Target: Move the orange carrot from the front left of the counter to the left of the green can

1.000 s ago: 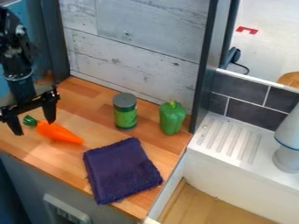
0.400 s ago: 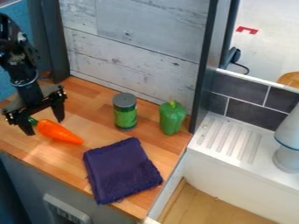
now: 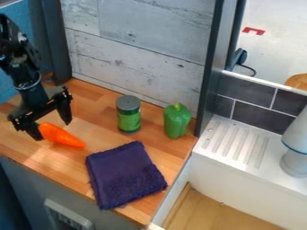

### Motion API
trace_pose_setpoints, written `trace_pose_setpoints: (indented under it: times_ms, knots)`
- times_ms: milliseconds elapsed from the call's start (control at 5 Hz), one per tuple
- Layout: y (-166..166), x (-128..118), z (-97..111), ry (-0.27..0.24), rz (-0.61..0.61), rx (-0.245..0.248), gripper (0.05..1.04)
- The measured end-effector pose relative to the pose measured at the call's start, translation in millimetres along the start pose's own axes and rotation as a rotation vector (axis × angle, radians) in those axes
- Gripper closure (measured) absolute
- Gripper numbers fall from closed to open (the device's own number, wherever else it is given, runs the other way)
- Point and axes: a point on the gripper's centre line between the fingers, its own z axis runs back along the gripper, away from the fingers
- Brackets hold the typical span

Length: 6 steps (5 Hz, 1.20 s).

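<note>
poised with fingers [image 3: 64, 111] spread at the carrot [image 3: 62, 136], toward the worktop's [image 3: 93, 108] left edge; seemingly aligning to grasp, needs centring before closing.

Your arm [image 3: 17, 56] presents a black finish with small pale highlights. You have a thin, light ring [image 3: 28, 86] around the wrist, and your black gripper [image 3: 52, 130] carries two tapered fingers [image 3: 64, 111].

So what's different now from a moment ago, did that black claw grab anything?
The black gripper has shifted to the right in the picture, over the orange carrot, and now hides its green top. It has visibly taken hold of nothing and let go of nothing; its fingers are still apart. The carrot, the green jar, the green pepper and the dark cloth stayed put.
</note>
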Motion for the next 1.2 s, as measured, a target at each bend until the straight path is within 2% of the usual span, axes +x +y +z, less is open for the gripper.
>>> trace_pose_setpoints:
  times_ms: [200,400,600,800,1000,1200]
  knots:
    - [-4.4,4.6,-20.0,0.012,0.018,0.060,0.083]
    - [-18.0,-0.3,-38.4,0.000,0.010,0.104,0.133]
    - [-24.2,5.3,-41.0,-0.006,0.038,0.122,0.405]
    - [-26.0,1.9,-41.0,0.020,0.042,0.115,0.499]
    - [-35.5,0.4,-28.4,0.070,0.036,0.104,0.498]
    - [-66.6,11.4,9.5,0.087,0.039,0.009,0.498]
